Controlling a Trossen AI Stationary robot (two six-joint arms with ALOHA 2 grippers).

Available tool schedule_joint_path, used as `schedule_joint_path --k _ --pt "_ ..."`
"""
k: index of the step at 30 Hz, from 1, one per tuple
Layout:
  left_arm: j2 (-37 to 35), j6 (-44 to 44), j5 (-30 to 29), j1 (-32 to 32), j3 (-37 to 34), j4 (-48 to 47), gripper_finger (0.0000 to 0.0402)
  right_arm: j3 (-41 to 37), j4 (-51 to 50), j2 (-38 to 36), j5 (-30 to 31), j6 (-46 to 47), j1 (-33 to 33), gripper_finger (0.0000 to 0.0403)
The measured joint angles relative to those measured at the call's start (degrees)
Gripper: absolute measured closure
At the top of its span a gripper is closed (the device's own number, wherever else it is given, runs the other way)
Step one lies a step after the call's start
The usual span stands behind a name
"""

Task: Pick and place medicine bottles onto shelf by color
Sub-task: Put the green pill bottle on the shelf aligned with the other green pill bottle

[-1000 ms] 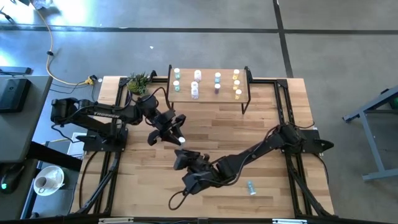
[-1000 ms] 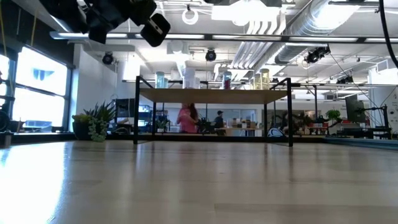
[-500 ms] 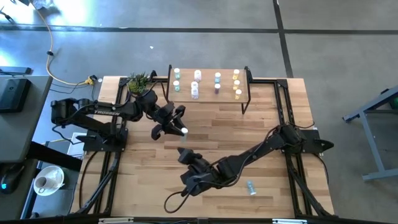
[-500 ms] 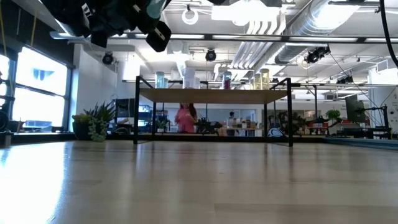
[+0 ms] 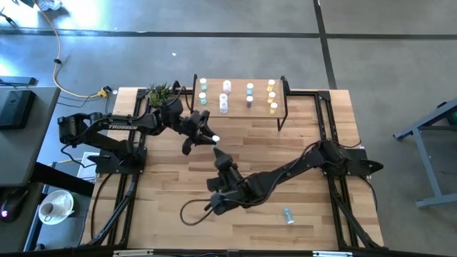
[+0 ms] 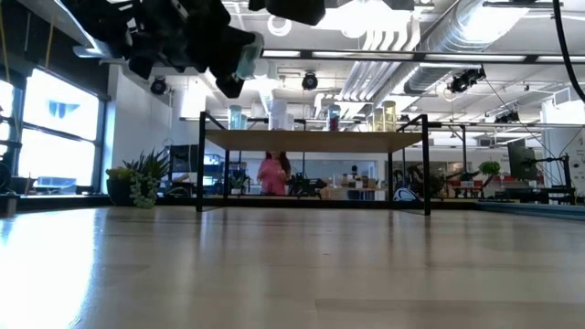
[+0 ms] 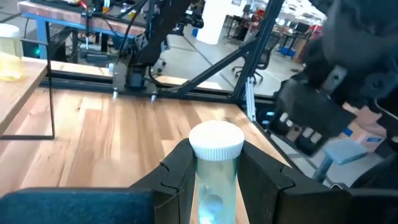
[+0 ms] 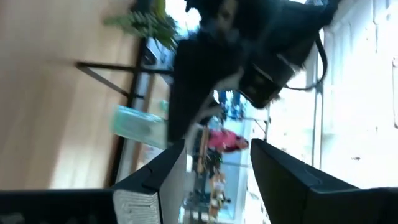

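Note:
My left gripper [image 5: 208,136] is shut on a teal-green bottle with a white cap [image 7: 216,140], held in the air in front of the shelf's left end. It also shows in the low view [image 6: 243,57]. The light-wood shelf [image 5: 239,109] on black legs stands at the far edge and carries several bottles in colour rows: teal [image 5: 203,91], white [image 5: 225,96], blue [image 5: 250,94] and yellow [image 5: 272,96]. My right gripper [image 5: 220,158] hovers open and empty just near of the left gripper. One light-blue bottle [image 5: 288,215] lies on its side on the tabletop, near right. My left gripper pinches the bottle's body [image 7: 210,186] between its two fingers [image 7: 177,177], just below the white cap. The bottle stands about upright across the fingers, and the cap sticks up above them. The bottle is lifted clear of the table.
A small potted plant [image 5: 158,93] stands at the shelf's left end. The shelf's black legs [image 6: 199,164] show in the low view, and people [image 6: 272,174] move in the room far behind. Bare tabletop [image 5: 300,143] lies in front of the shelf's right half.
My left gripper has carried the bottle toward the far edge and the shelf, keeping its hold. My right gripper has also moved toward the far edge, following close behind the left one.

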Motion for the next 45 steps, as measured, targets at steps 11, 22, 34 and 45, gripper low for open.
schedule_joint_path --k 11,22,34,45 --pt "0.0 1.6 -3.4 -1.1 0.0 -1.6 0.0315 0.0 0.8 -4.9 0.9 0.3 -6.8 0.0233" --pt "0.0 3.5 -10.3 -4.3 0.0 -1.9 0.0316 0.0 6.4 -13.2 -6.8 0.5 -13.8 0.0233" --pt "0.0 6.1 -22.1 -10.2 0.0 -1.9 0.0316 0.0 5.3 -18.4 -17.4 20.3 -17.4 0.0233" --pt "0.0 4.5 -34.2 -16.6 0.0 -1.5 0.0317 0.0 -17.2 -19.4 -49.8 45.8 -19.3 0.0233"
